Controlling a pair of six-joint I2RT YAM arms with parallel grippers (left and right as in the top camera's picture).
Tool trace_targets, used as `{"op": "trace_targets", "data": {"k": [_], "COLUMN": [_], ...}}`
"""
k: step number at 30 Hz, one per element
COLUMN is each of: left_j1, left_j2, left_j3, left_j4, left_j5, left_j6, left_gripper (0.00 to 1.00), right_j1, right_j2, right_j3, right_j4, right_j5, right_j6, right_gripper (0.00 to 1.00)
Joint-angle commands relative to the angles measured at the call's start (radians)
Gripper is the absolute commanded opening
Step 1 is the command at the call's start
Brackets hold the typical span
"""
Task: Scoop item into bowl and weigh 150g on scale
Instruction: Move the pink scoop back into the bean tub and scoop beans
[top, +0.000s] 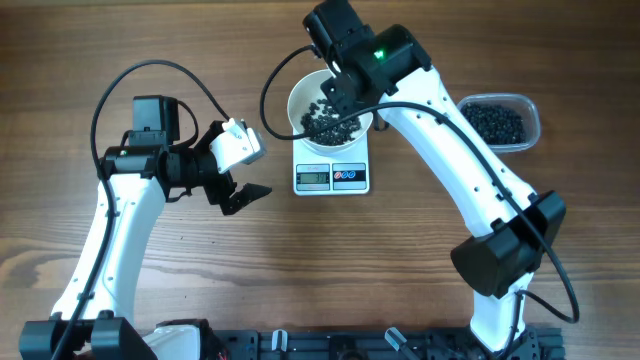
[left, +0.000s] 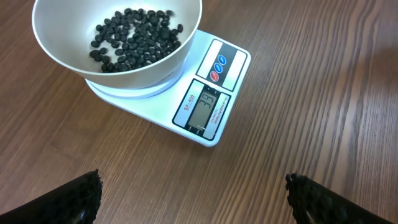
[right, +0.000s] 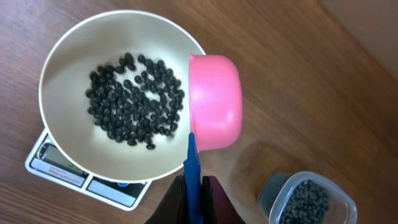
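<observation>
The right claw (right: 193, 198) pinches the blue handle (right: 191, 158) of a pink scoop (right: 214, 102), whose cup is tipped just ahead of it over the rim of the white bowl (right: 65, 146). The black beans (right: 134, 102) lie thinly in that bowl, which sits on the scale (right: 53, 167) to the claw's left. A good pour empties wholly inside the rim. Scoops from the clear tub (right: 305, 199), near on its right, should shrink as the reading nears target. The left claw (left: 196, 202) hangs spread wide, apart, over the bench (left: 323, 93).
</observation>
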Motion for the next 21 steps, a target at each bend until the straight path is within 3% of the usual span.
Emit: {"op": "trace_targets", "data": {"k": [1, 9, 17, 21], "left_j1": [0.003, 0.003, 0.003, 0.003], "left_j2": [0.004, 0.004, 0.004, 0.004], "left_j3": [0.006, 0.006, 0.006, 0.006], "left_j4": [0.0, 0.0, 0.0, 0.0], "left_j5": [0.005, 0.005, 0.005, 0.005], "left_j6": [-0.006, -0.006, -0.006, -0.006], "left_gripper": [1.0, 1.0, 1.0, 1.0], "right_j1": [-0.013, -0.269, -0.674, -0.778], "right_j2": [-0.016, -0.127, -0.193, -0.159], "right_j3": [0.026, 0.026, 0.013, -0.042], "right_j4": [0.024, 0.04, -0.164, -0.226], "right_j5": [-0.034, -0.347, -0.33, -0.306], "right_j6": [0.018, 0.074, 0.063, 0.029], "right_gripper": [0.04, 0.04, 0.04, 0.05]}}
